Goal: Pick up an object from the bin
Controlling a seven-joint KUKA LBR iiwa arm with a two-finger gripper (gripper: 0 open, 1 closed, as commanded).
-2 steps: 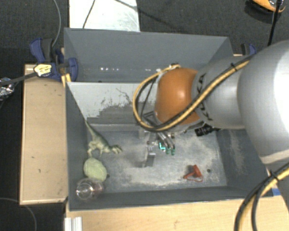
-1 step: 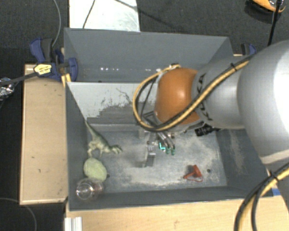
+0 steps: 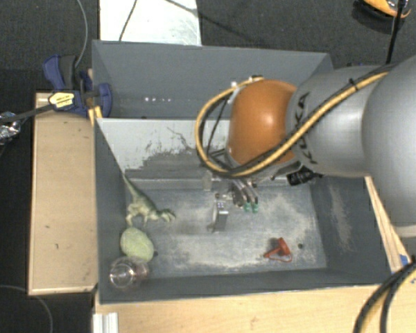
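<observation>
The gripper (image 3: 222,219) hangs low over the middle of the bin (image 3: 194,255), under the orange wrist cover (image 3: 260,120). From this angle I cannot tell how far open it is, and I see nothing held in it. The floor directly beneath it looks bare apart from scuffing, so no pickable thing is in reach at this position. The candidates lie apart from it. A pale green toy dinosaur (image 3: 147,211) is to the left, near the left wall. Below that is a pale green egg-shaped lump (image 3: 136,244), which appears to touch a clear round thing (image 3: 128,272) in the front left corner. A small red piece (image 3: 278,250) lies alone to the front right. My main concern is a close on bare metal, giving an empty grasp and scraping the floor. A move toward the left group risks striking the sloped wall, and the clear thing would likely roll away. The dinosaur's thin limbs may slip out of a grip. The red piece is low and flat, so a shallow descent could miss it.
</observation>
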